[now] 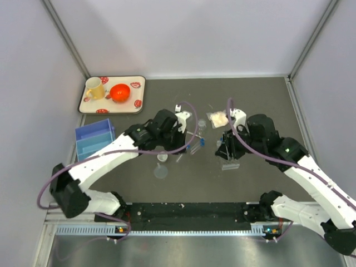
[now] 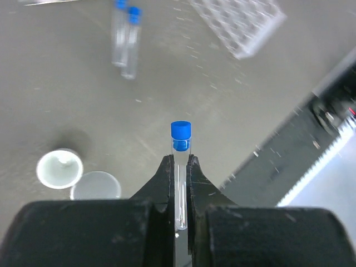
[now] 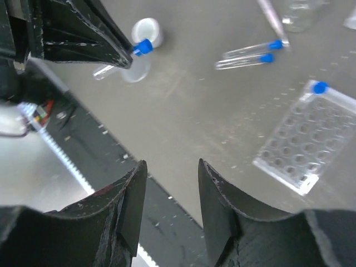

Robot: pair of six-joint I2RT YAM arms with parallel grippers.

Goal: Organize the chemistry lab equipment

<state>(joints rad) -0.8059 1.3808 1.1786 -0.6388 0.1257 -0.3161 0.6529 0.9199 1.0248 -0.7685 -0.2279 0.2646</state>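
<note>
My left gripper (image 2: pixel 179 161) is shut on a clear blue-capped tube (image 2: pixel 181 146), held above the table with its cap sticking out past the fingertips. Two more blue-capped tubes (image 2: pixel 124 40) lie side by side beyond it. The gridded clear tube rack (image 3: pixel 305 143) lies flat on the table with one blue cap (image 3: pixel 319 87) at its far corner. A small white cup and a clear funnel sit just left of the left gripper. My right gripper (image 3: pixel 172 167) hangs open and empty over the middle of the table, beside the rack. A thin rod (image 3: pixel 272 19) lies near the loose tubes.
At the back left stands a patterned tray (image 1: pixel 139 103) with a yellow mug (image 1: pixel 95 88) and an orange-red bowl (image 1: pixel 119 92). A blue bin (image 1: pixel 93 139) sits at the left. A small clear beaker (image 1: pixel 201 127) and a plastic packet (image 1: pixel 217 118) lie mid-table. The black rail (image 1: pixel 189 211) borders the near edge.
</note>
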